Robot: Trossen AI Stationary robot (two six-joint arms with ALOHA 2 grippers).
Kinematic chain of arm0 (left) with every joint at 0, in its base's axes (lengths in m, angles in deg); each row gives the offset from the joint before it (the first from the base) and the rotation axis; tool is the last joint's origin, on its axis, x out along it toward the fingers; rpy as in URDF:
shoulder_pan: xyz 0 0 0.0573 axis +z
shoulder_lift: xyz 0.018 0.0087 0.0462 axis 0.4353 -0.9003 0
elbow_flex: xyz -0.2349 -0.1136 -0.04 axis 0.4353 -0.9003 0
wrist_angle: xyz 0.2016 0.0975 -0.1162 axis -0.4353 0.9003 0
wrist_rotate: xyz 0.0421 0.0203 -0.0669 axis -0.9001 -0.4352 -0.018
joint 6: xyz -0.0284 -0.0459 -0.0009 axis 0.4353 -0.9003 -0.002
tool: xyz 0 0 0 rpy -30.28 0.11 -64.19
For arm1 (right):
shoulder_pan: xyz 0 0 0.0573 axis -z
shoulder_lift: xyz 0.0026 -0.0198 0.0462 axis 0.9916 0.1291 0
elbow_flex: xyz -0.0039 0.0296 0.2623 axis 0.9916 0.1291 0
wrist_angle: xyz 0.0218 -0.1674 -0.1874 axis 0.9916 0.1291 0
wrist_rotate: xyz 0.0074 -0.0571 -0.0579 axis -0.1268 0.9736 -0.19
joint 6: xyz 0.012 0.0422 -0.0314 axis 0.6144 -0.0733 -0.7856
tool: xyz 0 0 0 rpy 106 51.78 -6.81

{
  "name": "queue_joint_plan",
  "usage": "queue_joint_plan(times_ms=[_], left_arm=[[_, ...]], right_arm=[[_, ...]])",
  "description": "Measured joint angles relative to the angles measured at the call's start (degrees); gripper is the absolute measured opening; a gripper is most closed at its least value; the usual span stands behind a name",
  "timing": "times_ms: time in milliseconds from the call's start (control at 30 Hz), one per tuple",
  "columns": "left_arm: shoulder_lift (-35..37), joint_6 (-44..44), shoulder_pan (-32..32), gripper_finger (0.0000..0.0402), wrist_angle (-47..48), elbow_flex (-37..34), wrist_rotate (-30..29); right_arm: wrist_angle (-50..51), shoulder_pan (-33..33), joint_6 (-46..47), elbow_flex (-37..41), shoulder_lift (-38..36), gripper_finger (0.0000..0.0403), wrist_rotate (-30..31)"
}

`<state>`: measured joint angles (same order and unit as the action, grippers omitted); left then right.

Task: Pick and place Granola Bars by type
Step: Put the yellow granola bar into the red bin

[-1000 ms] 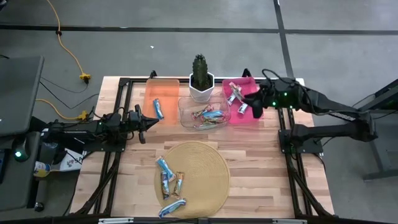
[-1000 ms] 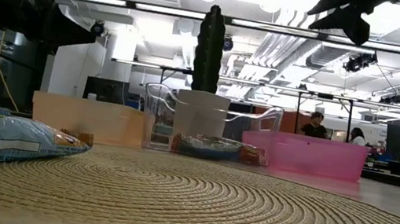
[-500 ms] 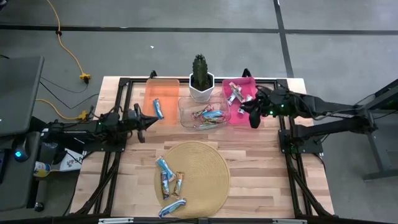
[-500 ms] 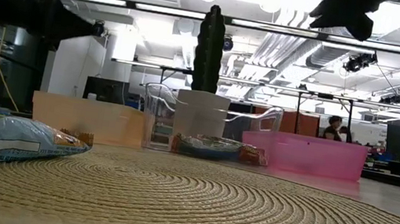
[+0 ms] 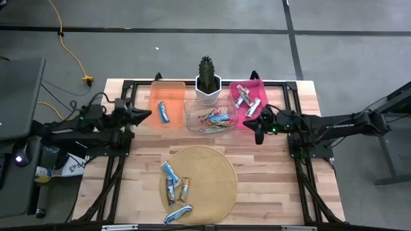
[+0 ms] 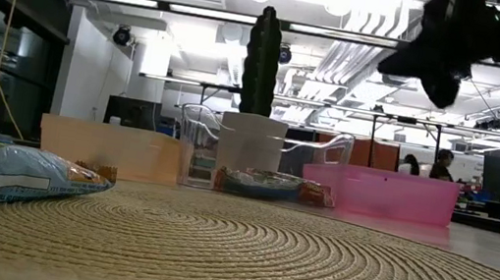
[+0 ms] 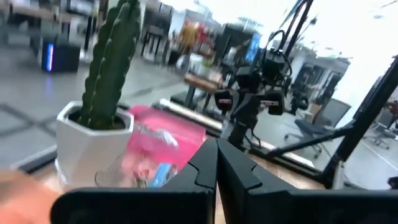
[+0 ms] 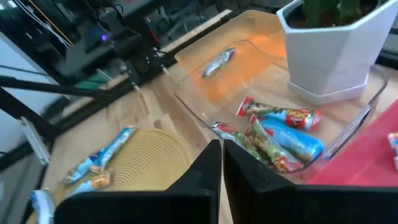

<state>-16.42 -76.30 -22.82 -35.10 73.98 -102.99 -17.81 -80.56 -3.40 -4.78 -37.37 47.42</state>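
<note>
Bright overhead ceiling lights; wrist views blurred, possibly motion; soft shadows.

No readable text or labels on any wrapper, bin or surface.

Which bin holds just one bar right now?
The orange bin: a single blue-and-white bar lies in it, while the clear bin and pink bin each hold several.

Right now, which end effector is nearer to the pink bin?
Right. The right end effector hangs by the pink bin; the left end effector is by the orange bin.
</note>
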Motion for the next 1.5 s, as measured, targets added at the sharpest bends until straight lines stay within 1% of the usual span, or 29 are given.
queue_joint_plan(times_ms=[100, 200, 333, 433, 500, 567, 800, 933, 1033, 1200, 1333, 1500], left_arm=[[-3.5, -3.6, 0.0, 0.0001, 8.5, 7.8, 0.0], [-8.2, -6.4, 0.0, 0.0001, 16.6, 15.5, 1.0], [-15.7, -8.2, 0.0, 0.0001, 27.9, 24.1, 4.3], [-20.2, -10.2, 0.0, 0.0001, 33.2, 28.9, 7.8], [-21.7, -11.8, 0.0, 0.0001, 35.7, 30.9, 9.3], [-22.2, -14.0, 0.0, 0.0001, 36.2, 32.1, 10.0], [-22.4, -26.7, -0.2, 0.0001, 38.1, 32.3, 11.3], [-24.2, -30.9, -3.5, 0.0001, 36.6, 32.3, 12.8], [-25.7, -32.7, -8.3, 0.0000, 34.9, 32.3, 10.4], [-27.5, -37.7, -19.5, 0.0000, 33.1, 32.3, 2.5], [-30.1, -42.4, -30.7, 0.0000, 29.6, 32.3, -7.0], [-36.9, -49.7, -43.3, 0.0000, 26.6, 32.3, -19.2]], right_arm=[[-3.6, -0.6, 1.5, 4.4, -2.6, 0.0003, 0.5], [-4.0, -0.6, 1.3, 6.6, -5.5, 0.0001, 0.8], [-3.2, -0.6, -0.8, 8.0, -9.3, 0.0001, 1.2], [-1.6, -0.6, -1.2, 9.3, -12.3, 0.0001, 1.5], [-0.7, -0.6, -1.3, 10.6, -14.5, 0.0000, 1.5], [-0.4, -0.6, -1.0, 11.9, -16.6, 0.0000, 1.5], [2.5, -0.6, 0.4, 15.6, -24.0, 0.0000, 1.3], [5.5, -0.6, -0.4, 16.3, -27.0, 0.0000, 1.3], [7.3, -0.6, -0.8, 16.3, -28.3, 0.0000, 1.3], [8.9, -0.6, -1.5, 16.3, -28.7, 0.0000, 1.2], [9.0, -0.5, -2.4, 16.3, -28.7, 0.0000, 1.3], [9.9, -0.5, -2.5, 16.3, -28.7, 0.0000, 1.5]])
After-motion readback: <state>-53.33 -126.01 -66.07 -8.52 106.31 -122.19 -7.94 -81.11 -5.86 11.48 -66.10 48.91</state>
